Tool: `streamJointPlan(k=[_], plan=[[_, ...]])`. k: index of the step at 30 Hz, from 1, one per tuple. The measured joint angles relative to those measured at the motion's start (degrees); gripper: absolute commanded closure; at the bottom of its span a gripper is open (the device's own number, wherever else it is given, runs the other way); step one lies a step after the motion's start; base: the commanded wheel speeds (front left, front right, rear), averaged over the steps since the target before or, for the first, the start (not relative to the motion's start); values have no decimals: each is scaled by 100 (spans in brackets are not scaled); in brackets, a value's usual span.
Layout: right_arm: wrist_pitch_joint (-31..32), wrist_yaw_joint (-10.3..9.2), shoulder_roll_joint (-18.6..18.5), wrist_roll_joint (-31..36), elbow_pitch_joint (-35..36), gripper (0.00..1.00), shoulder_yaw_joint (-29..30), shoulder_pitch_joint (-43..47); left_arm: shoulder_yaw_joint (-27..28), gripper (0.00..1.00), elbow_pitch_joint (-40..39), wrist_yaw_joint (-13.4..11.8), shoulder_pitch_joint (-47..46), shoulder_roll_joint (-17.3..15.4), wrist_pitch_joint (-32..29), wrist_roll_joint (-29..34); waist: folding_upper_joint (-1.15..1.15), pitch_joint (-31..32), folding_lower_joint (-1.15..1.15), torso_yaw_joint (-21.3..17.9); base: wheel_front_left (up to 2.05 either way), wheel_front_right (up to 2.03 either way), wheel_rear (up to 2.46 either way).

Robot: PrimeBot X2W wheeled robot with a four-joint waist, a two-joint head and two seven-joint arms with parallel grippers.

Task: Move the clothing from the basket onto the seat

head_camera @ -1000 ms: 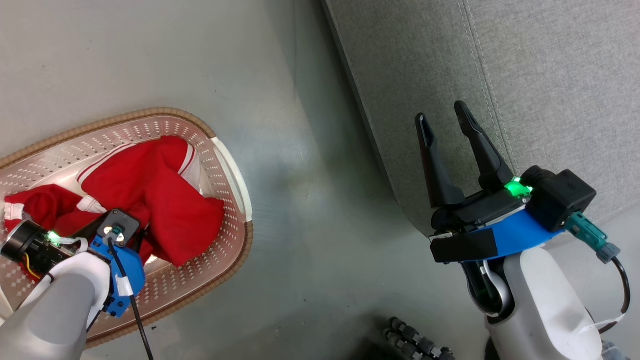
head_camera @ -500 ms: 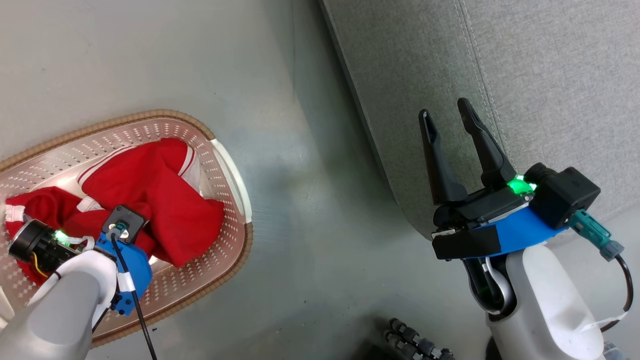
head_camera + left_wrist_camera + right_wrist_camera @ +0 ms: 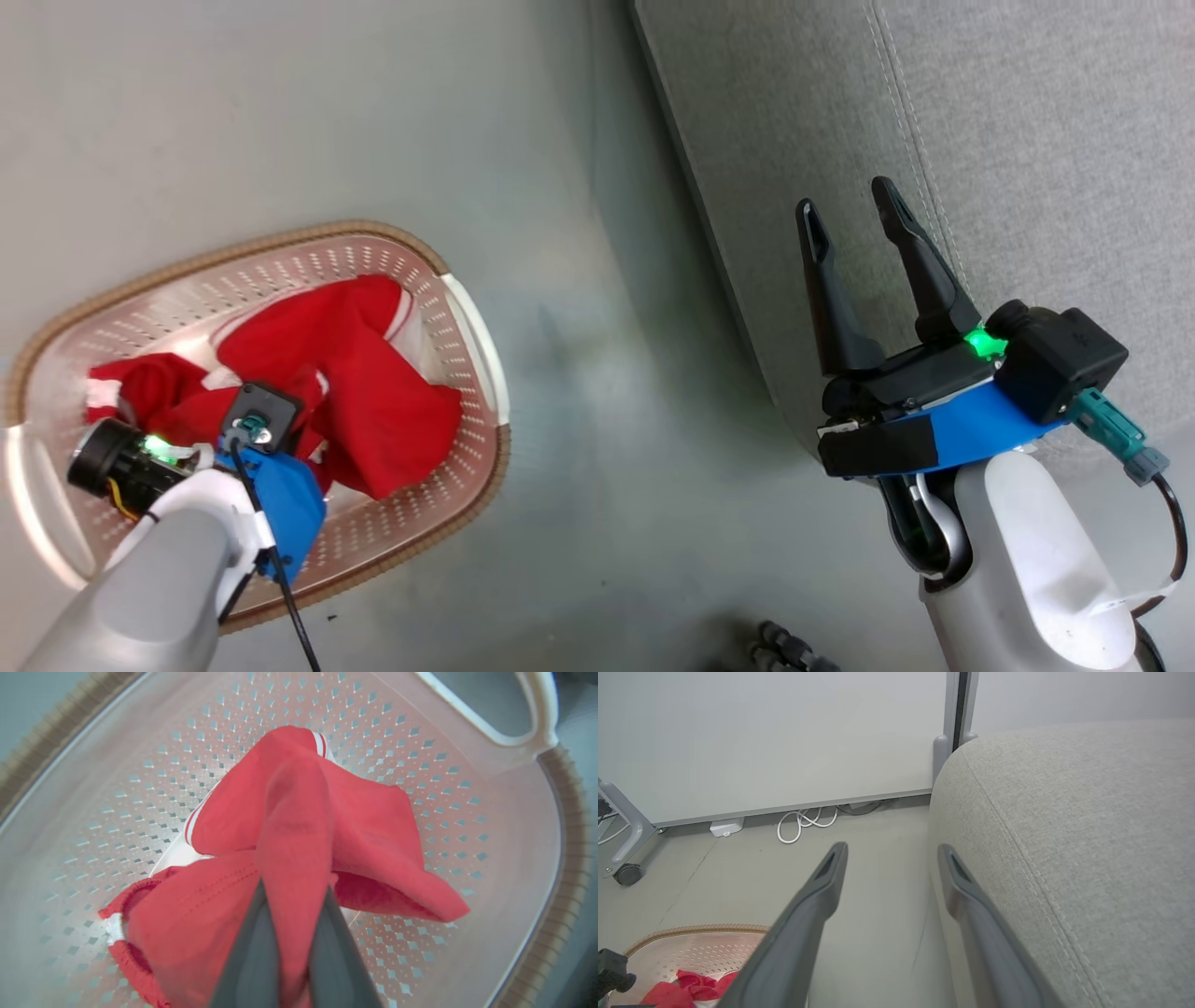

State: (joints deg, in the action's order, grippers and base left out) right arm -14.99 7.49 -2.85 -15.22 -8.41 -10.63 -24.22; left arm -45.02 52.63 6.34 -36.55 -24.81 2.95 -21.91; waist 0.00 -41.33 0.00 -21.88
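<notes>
The left gripper (image 3: 294,890) reaches down into the basket (image 3: 280,239), its jaws closed on a raised fold of the red clothing (image 3: 383,411), which lies crumpled inside the basket on the floor (image 3: 579,467). The right gripper (image 3: 845,201) hovers at the edge of the grey seat (image 3: 1046,140), jaws wide apart, holding nothing.

Crumpled red white-striped clothing (image 3: 383,420) heaped inside cream perforated basket (image 3: 478,322), light-grey stitched seat (image 3: 1027,140) apart to its right
</notes>
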Motion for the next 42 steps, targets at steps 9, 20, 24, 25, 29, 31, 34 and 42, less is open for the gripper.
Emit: streamJointPlan(k=[9,20,24,25,29,31,34,42], plan=[[0,0,2,434,-154,0,122,127,13,100,243,-40,90,550,578,-193,0,749,0,395,0,0,0],[-2,0,3,798,-471,0,234,569,-82,100,447,60,189,1212,1037,-438,0,1900,-1,944,0,0,0],[-2,0,4,877,-579,0,229,729,-93,100,388,75,226,1377,1129,-525,0,2363,-1,1132,0,0,0],[-3,0,4,898,-599,0,230,749,-124,100,353,75,226,1412,1135,-525,1,2480,-1,1177,0,0,0],[-3,0,3,913,-654,0,266,942,-221,100,167,78,218,1581,1173,-539,0,2906,-2,1351,0,0,0],[-3,0,3,922,-691,0,294,1037,-268,100,69,81,193,1656,1179,-553,0,3097,-2,1435,0,0,0],[-3,0,3,950,-750,0,313,1183,-365,100,-52,87,111,1757,1187,-598,0,3358,-2,1546,0,0,0],[5,0,3,965,-856,0,355,1421,-703,100,-461,109,-302,1965,1016,-1032,0,3828,-2,1753,0,0,0]])
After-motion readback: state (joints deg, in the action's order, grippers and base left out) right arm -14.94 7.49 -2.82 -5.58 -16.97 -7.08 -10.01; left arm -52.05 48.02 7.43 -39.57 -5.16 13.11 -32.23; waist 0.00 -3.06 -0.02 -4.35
